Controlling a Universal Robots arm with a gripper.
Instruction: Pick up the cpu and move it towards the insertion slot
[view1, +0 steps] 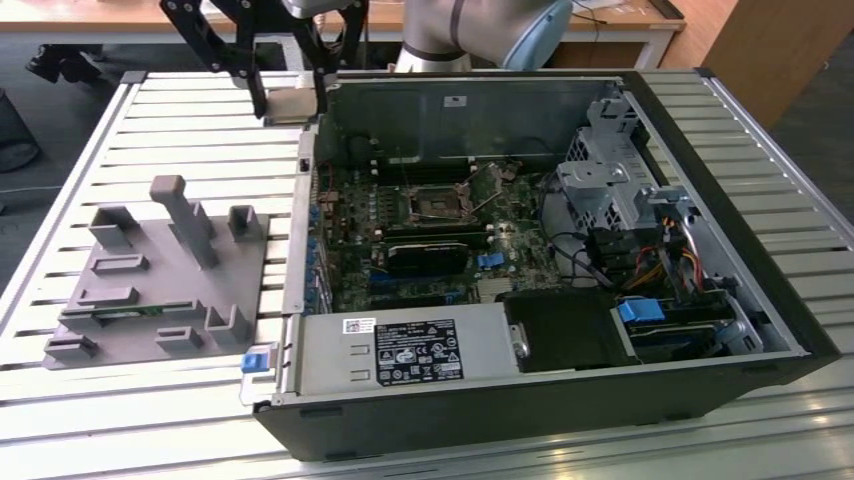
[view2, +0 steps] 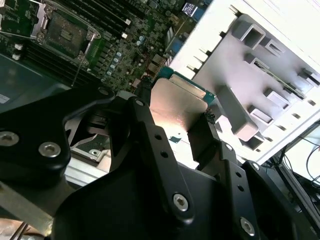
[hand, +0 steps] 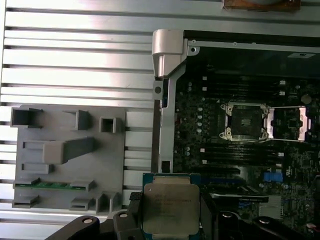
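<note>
My gripper (view1: 290, 98) hangs at the exterior view's upper left, shut on the cpu (view1: 296, 104), a flat square chip with a silvery top. It is raised above the slatted table, just outside the far left corner of the open computer case. In both wrist views the cpu (hand: 170, 207) (view2: 177, 107) sits between the black fingers (hand: 134, 206). The insertion slot (view1: 434, 203), a dark square socket with a shiny frame, lies on the motherboard inside the case, apart from the cpu. The slot (hand: 245, 120) (view2: 65, 32) is open and uncovered.
The case wall (view1: 310, 170) stands between the cpu and the motherboard. A grey fixture (view1: 160, 270) with upright posts lies on the slatted table (view1: 174, 130) at the exterior view's left. Inside the case are a black card (view1: 427, 255), a power supply (view1: 400, 350) and a drive cage (view1: 601, 190).
</note>
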